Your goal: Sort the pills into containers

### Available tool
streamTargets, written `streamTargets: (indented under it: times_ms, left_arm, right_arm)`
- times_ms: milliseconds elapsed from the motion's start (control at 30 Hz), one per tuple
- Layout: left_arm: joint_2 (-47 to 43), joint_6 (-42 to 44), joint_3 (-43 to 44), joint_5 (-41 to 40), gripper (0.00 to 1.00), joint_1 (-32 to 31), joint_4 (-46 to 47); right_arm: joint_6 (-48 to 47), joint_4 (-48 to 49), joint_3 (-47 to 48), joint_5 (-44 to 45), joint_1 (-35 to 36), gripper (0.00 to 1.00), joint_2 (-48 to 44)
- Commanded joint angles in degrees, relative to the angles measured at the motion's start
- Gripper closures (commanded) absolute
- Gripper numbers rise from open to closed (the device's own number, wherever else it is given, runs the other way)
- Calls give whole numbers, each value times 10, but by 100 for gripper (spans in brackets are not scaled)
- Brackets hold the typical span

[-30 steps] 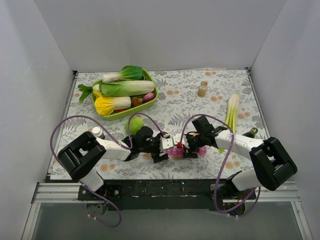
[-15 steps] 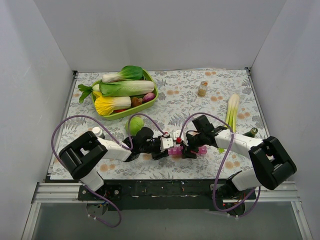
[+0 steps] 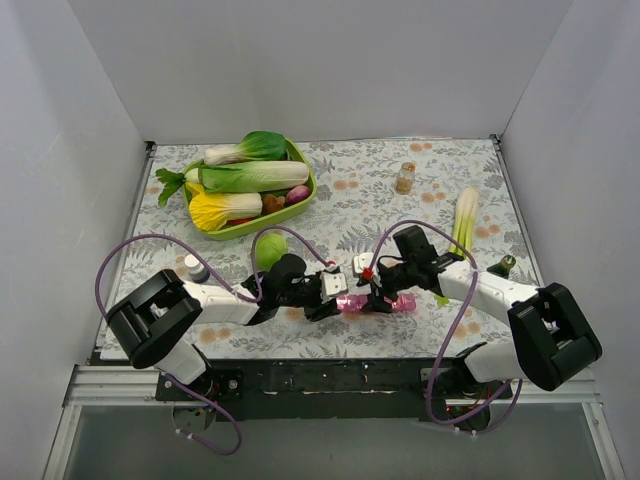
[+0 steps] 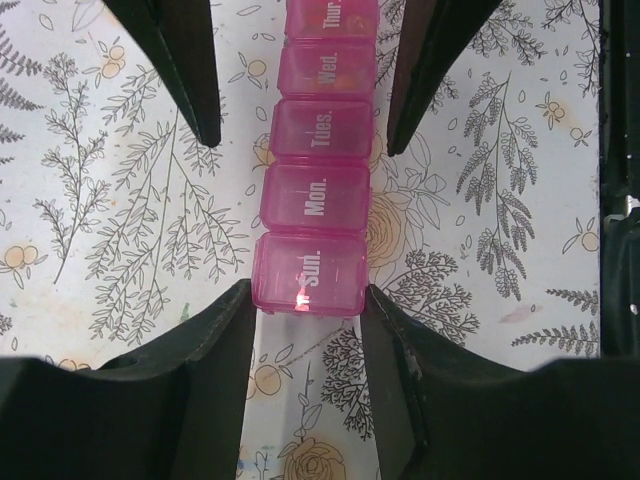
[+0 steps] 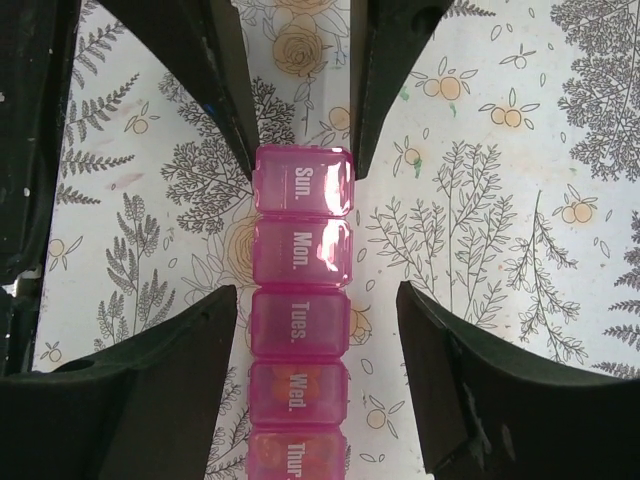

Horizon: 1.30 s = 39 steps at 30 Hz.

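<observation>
Pill-box strip [image 4: 314, 190] lying flat on the floral table [image 4: 100, 200], between the two arms. Left gripper [image 4: 308, 295] pinches the Sun. end cell [image 4: 310, 272] on both sides. Right gripper [image 5: 315, 300] is spread, straddling the Tues. cell [image 5: 298, 322] without touching it.

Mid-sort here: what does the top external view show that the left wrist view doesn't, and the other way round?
Only the top external view: the green oval bowl of vegetables and the small clear bottle with amber fill standing far across the table. Only the left wrist view: the lid labels Sun. to Thur., the left end effector closed against the Sun. cell's sides, and the right end effector open, its fingers clear of the strip on either side. Both: the translucent pink plastic pill-box strip lying on the floral cloth between the two end effectors.
</observation>
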Motion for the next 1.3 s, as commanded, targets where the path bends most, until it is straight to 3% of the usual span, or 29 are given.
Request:
streamTargets:
  times_ms: [0,800,933,1167,1267]
  left_arm:
    - [-19,-23,20,6,82,-2,-20]
    - [-40,-42,14,-3,88,-2,-4]
    - [-44,-40,9,-3,88,-2,-5]
    - [-35,-24,17,-7,91,-2,-25]
    - [-31,-6,18,-20,93,-2,-38]
  right_arm:
    - [-21,-9,-10,-28,1,29,-17]
    - [-43,-40,-4,37,21,36,8]
    - [-42,-41,-2,28,21,44,4]
    - [-38,-62,15,4,20,72,14]
    - [-39,-78,25,-14,17,77,21]
